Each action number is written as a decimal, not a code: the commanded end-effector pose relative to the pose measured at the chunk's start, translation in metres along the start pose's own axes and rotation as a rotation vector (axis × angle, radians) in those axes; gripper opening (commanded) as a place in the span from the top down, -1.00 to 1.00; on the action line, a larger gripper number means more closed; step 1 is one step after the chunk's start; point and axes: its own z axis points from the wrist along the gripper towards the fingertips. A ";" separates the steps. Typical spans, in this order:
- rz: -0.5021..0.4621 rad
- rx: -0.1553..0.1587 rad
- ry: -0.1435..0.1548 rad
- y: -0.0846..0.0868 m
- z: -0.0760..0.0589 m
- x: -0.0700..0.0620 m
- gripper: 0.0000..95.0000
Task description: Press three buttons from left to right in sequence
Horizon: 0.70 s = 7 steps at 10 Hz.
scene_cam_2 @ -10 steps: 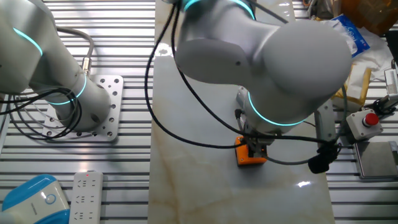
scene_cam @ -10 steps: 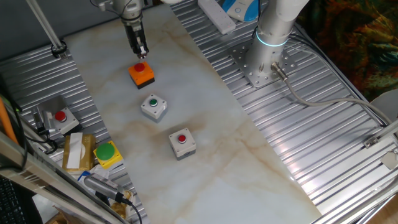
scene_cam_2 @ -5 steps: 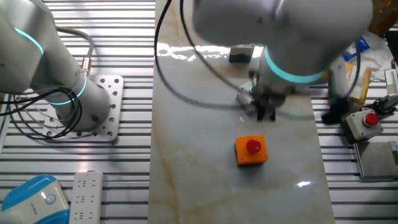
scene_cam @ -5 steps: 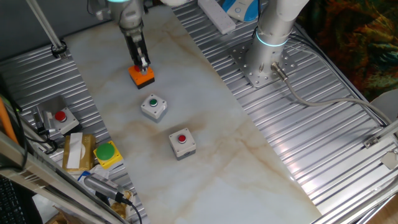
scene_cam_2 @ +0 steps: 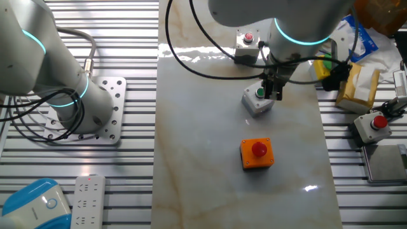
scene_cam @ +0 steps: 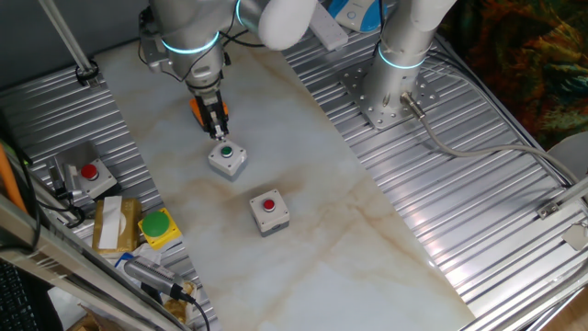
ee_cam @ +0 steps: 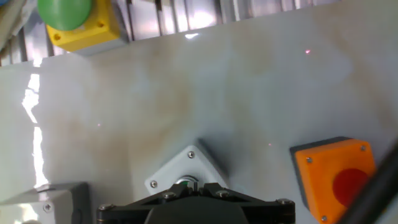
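Gripper (scene_cam: 220, 131) fingertips: whether apart or together can't be told. In one fixed view they blur into one dark tip; in the other fixed view the gripper (scene_cam_2: 272, 94) reads as a dark block; hand view shows only the black gripper body along the bottom edge.

Orange box with red button (scene_cam: 197, 104) is mostly hidden behind the arm in one fixed view, upper left of centre; fully clear in the other fixed view (scene_cam_2: 257, 153), lower centre. In hand view it (ee_cam: 337, 178) is cut off at the lower right.

Grey box with green button (scene_cam: 226, 157) sits just below the gripper tip, centre-left; in the other fixed view (scene_cam_2: 257, 102) the gripper is right at its top right edge. Contact with the button can't be judged. Hand view (ee_cam: 186, 169): its button is almost fully covered by the gripper body.

Grey box with red button (scene_cam: 269, 211) stands free on the bench (scene_cam: 367, 239), centre frame. In the other fixed view it (scene_cam_2: 247, 48) is partly behind the arm, at the top.

Versus half a second ago: the gripper has gone from the orange box to the green-button box. No box has moved.
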 end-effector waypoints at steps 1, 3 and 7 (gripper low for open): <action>-0.015 0.009 0.006 0.000 -0.001 0.002 1.00; -0.005 0.009 0.006 0.011 0.008 0.007 1.00; 0.012 0.011 0.004 0.021 0.019 0.008 1.00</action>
